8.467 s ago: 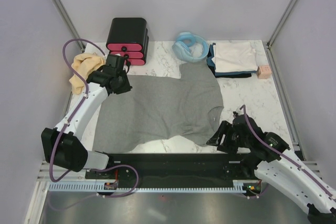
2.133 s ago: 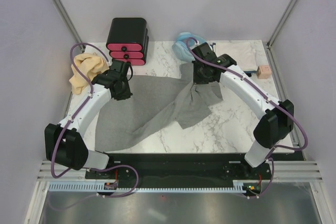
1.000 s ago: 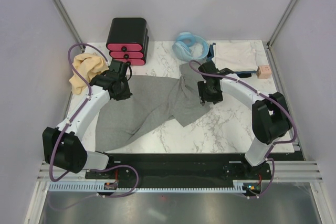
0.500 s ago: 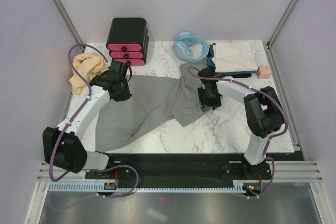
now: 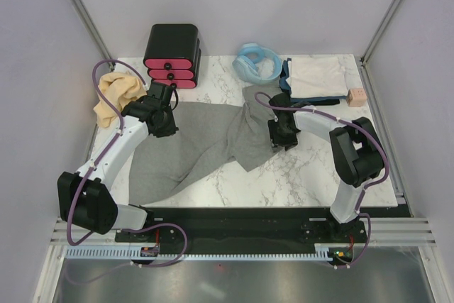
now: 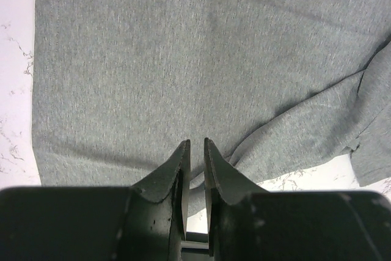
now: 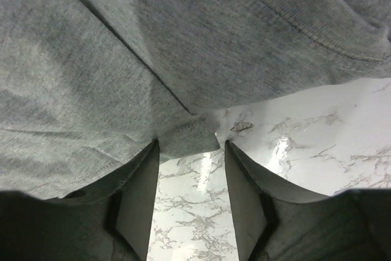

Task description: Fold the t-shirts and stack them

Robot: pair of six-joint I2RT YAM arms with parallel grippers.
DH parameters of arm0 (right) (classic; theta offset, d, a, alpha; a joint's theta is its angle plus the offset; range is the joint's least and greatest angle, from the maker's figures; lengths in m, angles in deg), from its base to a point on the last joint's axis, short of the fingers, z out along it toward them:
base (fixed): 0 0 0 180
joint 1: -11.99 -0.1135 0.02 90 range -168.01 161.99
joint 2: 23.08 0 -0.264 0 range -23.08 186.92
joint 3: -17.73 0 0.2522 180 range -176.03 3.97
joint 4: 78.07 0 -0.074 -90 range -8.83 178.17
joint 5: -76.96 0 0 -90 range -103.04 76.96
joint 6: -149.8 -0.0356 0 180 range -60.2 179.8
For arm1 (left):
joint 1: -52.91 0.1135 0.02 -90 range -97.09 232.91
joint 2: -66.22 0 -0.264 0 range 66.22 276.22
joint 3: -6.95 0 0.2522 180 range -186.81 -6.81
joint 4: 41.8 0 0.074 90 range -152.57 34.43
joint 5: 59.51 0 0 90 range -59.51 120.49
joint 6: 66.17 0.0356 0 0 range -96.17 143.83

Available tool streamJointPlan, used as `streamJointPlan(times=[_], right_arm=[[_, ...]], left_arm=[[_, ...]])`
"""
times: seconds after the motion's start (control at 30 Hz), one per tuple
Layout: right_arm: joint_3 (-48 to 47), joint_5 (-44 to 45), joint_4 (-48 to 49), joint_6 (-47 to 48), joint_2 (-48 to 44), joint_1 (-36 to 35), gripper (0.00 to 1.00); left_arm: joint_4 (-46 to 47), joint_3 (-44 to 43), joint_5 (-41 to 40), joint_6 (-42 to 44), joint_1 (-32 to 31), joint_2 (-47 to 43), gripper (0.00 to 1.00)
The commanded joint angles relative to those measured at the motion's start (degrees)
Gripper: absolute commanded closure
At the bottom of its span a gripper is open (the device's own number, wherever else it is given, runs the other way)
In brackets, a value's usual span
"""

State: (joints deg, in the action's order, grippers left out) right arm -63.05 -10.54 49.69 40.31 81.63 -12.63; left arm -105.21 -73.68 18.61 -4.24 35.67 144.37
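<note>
The heather-grey t-shirt [image 5: 206, 143] lies just in front of the black drawer box [image 5: 172, 54]. Its right side is thrown across in a soft, creased ridge, so I judge I'm on the first fold. My left gripper [image 6: 194, 146], nearest the box, is closed to a sliver and hangs empty above the knit. My right gripper [image 7: 190, 145], farther from the box, stands wide apart astride a stitched hem, holding nothing. Next it needs a fresh grip there.

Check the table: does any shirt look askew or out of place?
Yes. The large heather-grey cloth t-shirt lies skewed, its right side flopped over diagonally in a wrinkled fold. The tan-yellow cloth shirt sits crumpled at far left on the marble table.
</note>
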Motion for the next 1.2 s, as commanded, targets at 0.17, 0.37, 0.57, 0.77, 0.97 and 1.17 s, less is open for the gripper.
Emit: streamJointPlan(times=[0.17, 0.37, 0.57, 0.77, 0.97, 1.17], right_arm=[[0.05, -2.41, 3.50, 0.85, 3.31, 0.01, 0.87], [0.49, -2.07, 2.18, 0.50, -0.10, 0.01, 1.00], [-1.88, 3.03, -6.33, -2.04, -8.09, -0.07, 1.00], [-2.76, 3.39, -16.88, -5.56, -17.76, -0.16, 1.00], [-3.73, 2.77, -28.30, -8.02, -26.03, -0.16, 1.00], [-4.96, 2.33, -37.80, -12.06, -32.53, -0.34, 1.00]], left_arm=[[-0.19, -0.28, -0.25, -1.28, -0.26, -0.72, 0.79], [-0.19, -0.01, -0.16, -1.46, -0.26, -0.46, 0.79], [0.08, -0.28, 0.28, -1.98, -0.17, 0.07, 0.79], [0.25, -0.45, 0.19, -1.46, -0.26, 0.07, 0.79], [0.78, -0.45, 0.54, -0.67, -0.26, -0.10, 0.79], [1.40, -1.24, 2.74, -0.49, -0.26, -0.28, 0.79]])
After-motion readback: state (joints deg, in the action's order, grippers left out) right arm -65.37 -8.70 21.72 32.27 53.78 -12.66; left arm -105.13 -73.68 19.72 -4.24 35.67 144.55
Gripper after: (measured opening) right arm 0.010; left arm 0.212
